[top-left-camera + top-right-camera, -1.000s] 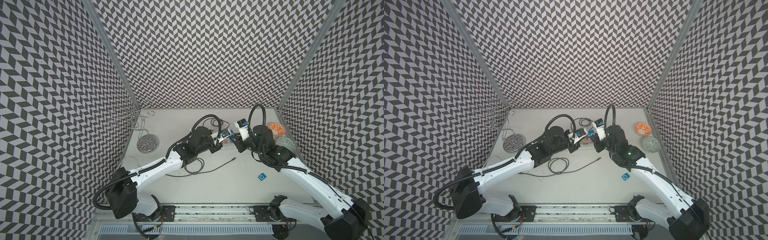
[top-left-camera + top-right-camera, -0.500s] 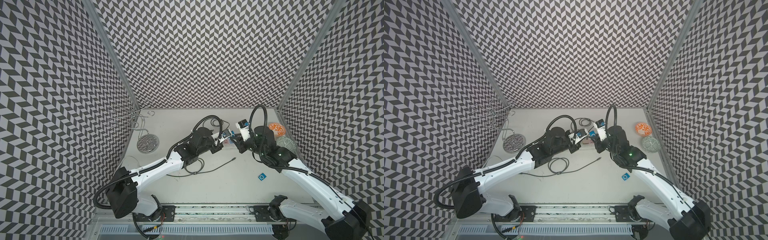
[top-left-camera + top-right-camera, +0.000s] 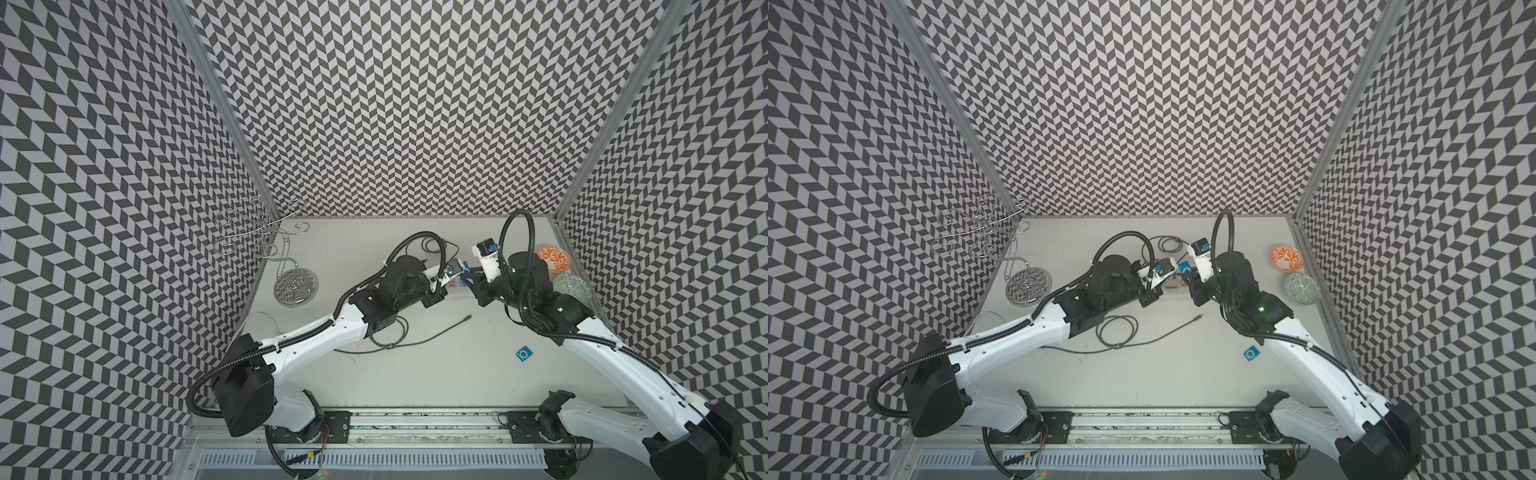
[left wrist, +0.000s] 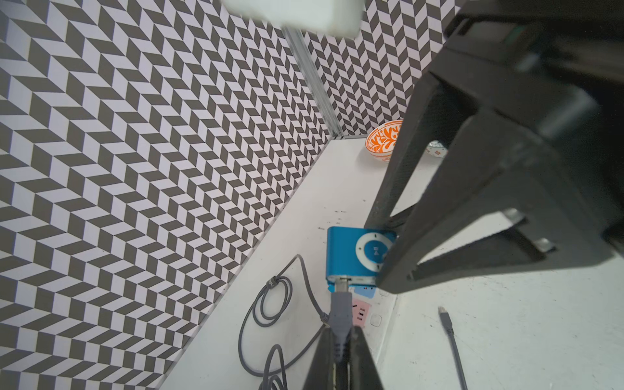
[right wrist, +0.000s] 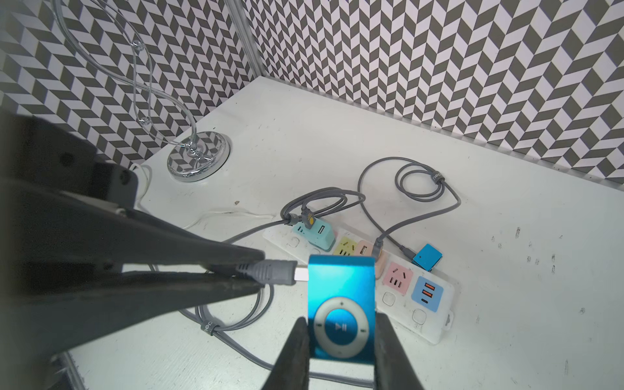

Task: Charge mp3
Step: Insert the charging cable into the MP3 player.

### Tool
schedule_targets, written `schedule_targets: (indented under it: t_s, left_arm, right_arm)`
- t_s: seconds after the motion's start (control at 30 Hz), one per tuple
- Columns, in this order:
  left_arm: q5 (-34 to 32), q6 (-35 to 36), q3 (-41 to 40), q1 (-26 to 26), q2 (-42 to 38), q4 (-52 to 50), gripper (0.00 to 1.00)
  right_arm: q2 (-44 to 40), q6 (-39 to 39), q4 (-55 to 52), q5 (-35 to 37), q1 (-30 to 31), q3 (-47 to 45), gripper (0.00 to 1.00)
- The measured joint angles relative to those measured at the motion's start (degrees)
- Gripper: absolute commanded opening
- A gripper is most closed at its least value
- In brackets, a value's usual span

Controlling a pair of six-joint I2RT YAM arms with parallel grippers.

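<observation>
High over the white table: charging step under way, plug at the port, not yet home by the look of it.
Front of table: second player lying flat, well apart from both arms; loose cable lying free, end unplugged.
Right gripper: clamped on the lower half of the blue player, held in the air above the power strip.
Left gripper: pinched tight on the grey plug, lined up with the player's side edge.
Done: player lifted, plug picked up, tip brought to port.
Left: final push; bare metal showing between boot and player, so probably not fully seated; after that, presumably, letting go.
Player: small, flat, glossy blue metal; white control ring, blue centre.
Plug: ribbed rubbery boot, short silver tip.
Fingers: matte black plastic, long and wedge-shaped.
Strip: white plastic bar, pastel socket blocks in teal, yellow, pink and blue, grey leads looped beside it.
Farther right: orange-patterned bowl, pale green glass dish.
Far left corner: chrome wire stand, twisted stem, round mirrored foot.
Backdrop: chevron wall, grey and white.
</observation>
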Motion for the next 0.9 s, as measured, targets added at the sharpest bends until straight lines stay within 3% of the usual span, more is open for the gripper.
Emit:
schedule_targets:
  t_s: [0.9]
  left_arm:
    - [-2.47,3.41,-0.11,-1.11,0.22,-0.15,0.00]
  right_arm:
    - [-0.24,-0.61,0.33,-1.60,-0.59,-0.79,0.12]
